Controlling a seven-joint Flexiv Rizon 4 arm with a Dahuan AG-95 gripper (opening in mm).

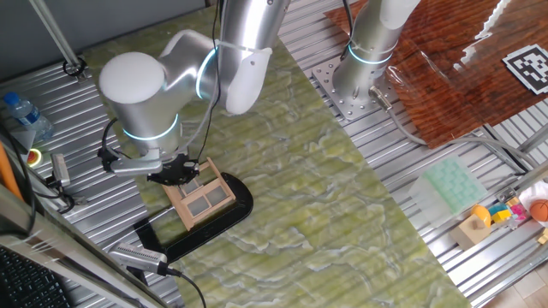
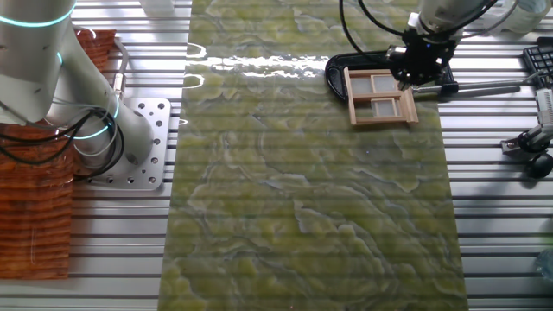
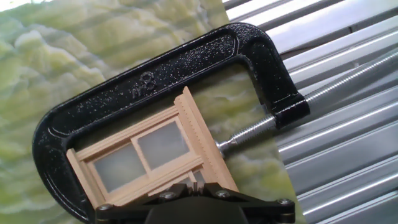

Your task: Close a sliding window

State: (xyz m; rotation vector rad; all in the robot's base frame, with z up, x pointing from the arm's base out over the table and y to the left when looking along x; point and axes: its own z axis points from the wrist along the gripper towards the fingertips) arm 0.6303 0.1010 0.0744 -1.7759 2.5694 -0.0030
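Note:
The sliding window (image 1: 204, 198) is a small tan wooden frame with grey panes. It lies flat on the green marbled mat, held in a black C-clamp (image 1: 229, 216). It also shows in the other fixed view (image 2: 380, 97) and in the hand view (image 3: 149, 155). My gripper (image 1: 177, 174) is low at the window's far-left end, seen at its right side in the other fixed view (image 2: 413, 76). In the hand view the gripper (image 3: 194, 185) hangs just over the frame's lower edge. Its fingers are pressed close together with only a thin sliver between them. Contact with the window is hidden.
The C-clamp (image 3: 186, 53) wraps the window, and its screw (image 3: 336, 84) sticks out over the ribbed metal table. A second arm's base (image 1: 360, 85) stands at the back. A plastic bottle (image 1: 26, 115) is at the left and toy pieces (image 1: 505, 214) at the right.

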